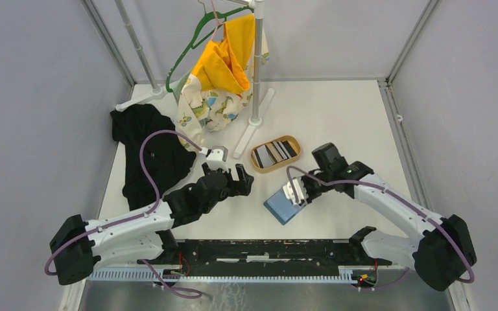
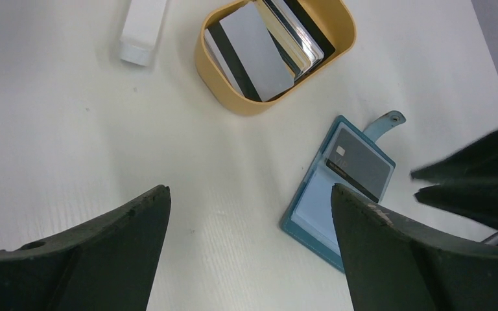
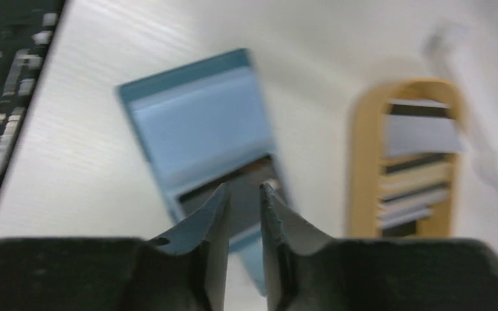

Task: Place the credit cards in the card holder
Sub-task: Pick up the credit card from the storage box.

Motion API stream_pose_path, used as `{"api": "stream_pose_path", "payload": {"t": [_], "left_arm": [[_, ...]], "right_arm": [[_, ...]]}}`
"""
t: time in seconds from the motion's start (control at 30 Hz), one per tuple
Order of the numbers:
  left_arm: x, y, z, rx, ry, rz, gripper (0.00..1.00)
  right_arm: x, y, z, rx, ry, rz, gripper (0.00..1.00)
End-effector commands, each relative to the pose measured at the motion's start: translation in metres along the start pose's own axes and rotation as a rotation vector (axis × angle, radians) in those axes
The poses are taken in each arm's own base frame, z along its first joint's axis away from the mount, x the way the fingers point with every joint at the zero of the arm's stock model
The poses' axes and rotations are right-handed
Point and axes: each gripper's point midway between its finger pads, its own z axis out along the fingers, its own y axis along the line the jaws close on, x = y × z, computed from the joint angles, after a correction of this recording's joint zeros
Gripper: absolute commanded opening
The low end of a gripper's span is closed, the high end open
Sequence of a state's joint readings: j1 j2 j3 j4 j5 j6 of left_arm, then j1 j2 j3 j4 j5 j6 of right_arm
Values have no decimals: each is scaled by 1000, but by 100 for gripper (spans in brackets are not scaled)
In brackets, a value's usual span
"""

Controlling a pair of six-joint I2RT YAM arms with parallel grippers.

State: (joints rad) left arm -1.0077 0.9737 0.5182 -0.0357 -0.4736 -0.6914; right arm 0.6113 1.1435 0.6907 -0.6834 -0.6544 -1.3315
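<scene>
Along the left edge of the white bench lies a crumpled black garment. At the far edge, yellow and printed clothes hang from a rack. The left gripper hovers near the bench's middle with its jaws spread wide and nothing between them. Its wrist camera looks down past them at the card holder and the wooden tray.

The right gripper hangs low over the card holder, its jaws drawn nearly together with a slim gap. That wrist view is blurred, but they seem to pinch nothing. The holder lies open and flat between the bench's middle and its near edge, with one dark card in its pocket. Just beyond it, the oval wooden tray holds the credit cards, overlapped in a row.
</scene>
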Motion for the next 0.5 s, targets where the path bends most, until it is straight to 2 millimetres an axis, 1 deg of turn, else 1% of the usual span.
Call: {"api": "stream_pose_path", "payload": {"t": [0.0, 0.07, 0.1, 0.13, 0.17, 0.2, 0.23, 0.3, 0.33, 0.37, 0.47], "left_arm": [[-32, 0, 0, -4, -136, 32, 99], [-34, 3, 2, -7, -141, 48, 100], [-34, 5, 2, -12, -142, 53, 100], [-34, 7, 3, -15, -144, 59, 100], [-34, 9, 4, -15, -145, 71, 100], [-35, 12, 4, -25, -149, 83, 100], [-34, 17, 5, -49, -150, 102, 100], [-36, 32, 3, -119, -163, 137, 100], [-38, 40, 2, -164, -174, 149, 100], [-41, 48, 1, -202, -188, 160, 100], [-47, 59, -4, -244, -240, 179, 100]], "right_arm": [[-27, -87, -54, 350, -52, 125, 47], [-29, -120, -76, 469, -66, 193, 79], [-31, -136, -85, 523, -95, 262, 93], [-35, -149, -91, 538, -138, 332, 98], [-39, -160, -96, 523, -183, 373, 98], [-42, -167, -92, 473, -239, 440, 98], [-46, -177, -92, 442, -286, 494, 98], [-42, -192, -83, 389, -338, 601, 94], [-39, -203, -84, 406, -348, 622, 92], [-32, -211, -82, 432, -340, 664, 92], [-12, -235, -85, 522, -351, 759, 91]]}}
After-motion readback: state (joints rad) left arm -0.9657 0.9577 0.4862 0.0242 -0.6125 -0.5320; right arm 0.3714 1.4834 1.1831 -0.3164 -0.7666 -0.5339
